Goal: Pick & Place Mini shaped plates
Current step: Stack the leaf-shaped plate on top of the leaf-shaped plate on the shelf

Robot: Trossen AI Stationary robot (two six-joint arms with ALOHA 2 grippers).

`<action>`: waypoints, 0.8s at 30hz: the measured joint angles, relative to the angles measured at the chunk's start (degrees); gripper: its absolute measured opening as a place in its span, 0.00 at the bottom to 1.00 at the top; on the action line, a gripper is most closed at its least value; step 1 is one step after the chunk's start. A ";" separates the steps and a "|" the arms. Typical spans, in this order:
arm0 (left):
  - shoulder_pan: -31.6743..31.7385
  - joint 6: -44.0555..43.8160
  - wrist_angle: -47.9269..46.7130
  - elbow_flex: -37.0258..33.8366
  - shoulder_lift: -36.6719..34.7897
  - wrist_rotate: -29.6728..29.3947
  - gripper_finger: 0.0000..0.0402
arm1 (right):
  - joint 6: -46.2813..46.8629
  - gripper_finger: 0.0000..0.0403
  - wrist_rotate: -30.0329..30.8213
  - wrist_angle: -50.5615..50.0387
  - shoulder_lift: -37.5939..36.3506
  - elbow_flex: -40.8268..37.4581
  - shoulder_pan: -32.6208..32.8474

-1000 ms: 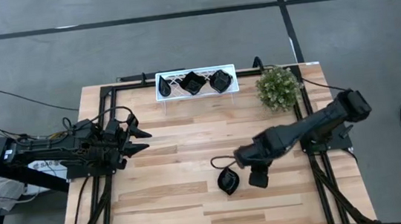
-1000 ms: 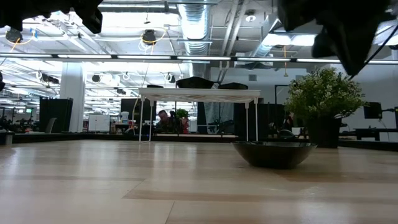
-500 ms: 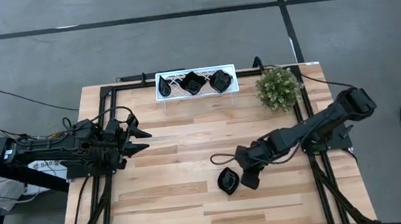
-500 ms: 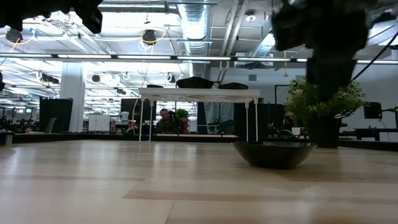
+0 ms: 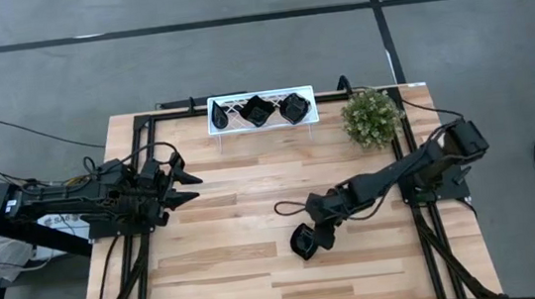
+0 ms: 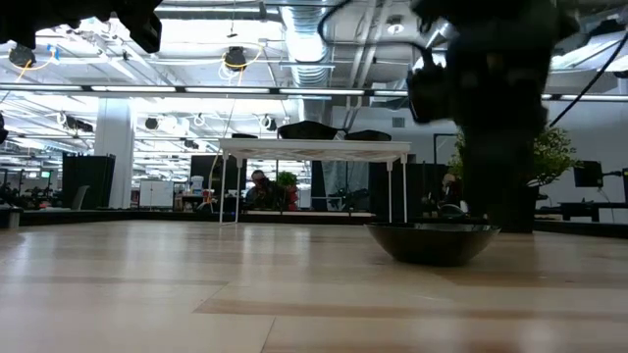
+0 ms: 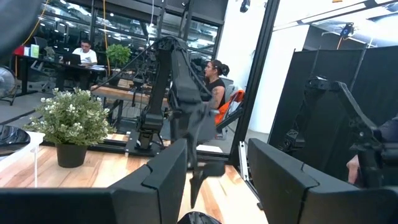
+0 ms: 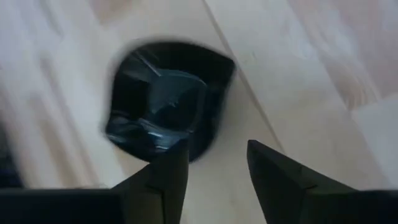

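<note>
One mini shaped plate, a glossy black rounded dish (image 5: 303,241), rests on its base on the wooden table (image 5: 231,273), right of centre and toward the near edge. It also shows in the low view (image 6: 432,241) and the right wrist view (image 8: 163,117). My right gripper (image 8: 217,167) hangs open just above the dish's right rim, slanting down from the table's right; neither finger touches it. Three more black plates (image 5: 257,111) (image 5: 294,108) lie on the white lattice tray (image 5: 226,115) at the far edge. My left gripper (image 5: 187,184) waits open and level at the table's left side.
A green potted plant (image 5: 372,117) stands at the far right, behind my right arm. The white tray stands on thin legs (image 6: 314,149) at the far edge. Black frame rails (image 5: 139,163) run along the table's left and right sides. People sit in the room beyond.
My right gripper has come down toward the black dish and a little toward the table's left, tipping more steeply downward. The dish has stayed where it was. My left arm has kept still.
</note>
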 joint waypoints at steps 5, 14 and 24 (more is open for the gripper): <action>0.01 0.00 0.00 0.00 0.00 0.00 0.43 | -0.72 0.43 -1.13 2.51 4.46 -0.12 0.00; 0.02 0.00 0.00 0.00 0.00 0.00 0.43 | -0.75 0.44 -2.64 5.45 7.39 0.06 -0.07; 0.01 0.00 0.00 0.00 0.00 0.00 0.43 | -0.58 0.27 -2.72 7.31 8.06 -0.04 -0.63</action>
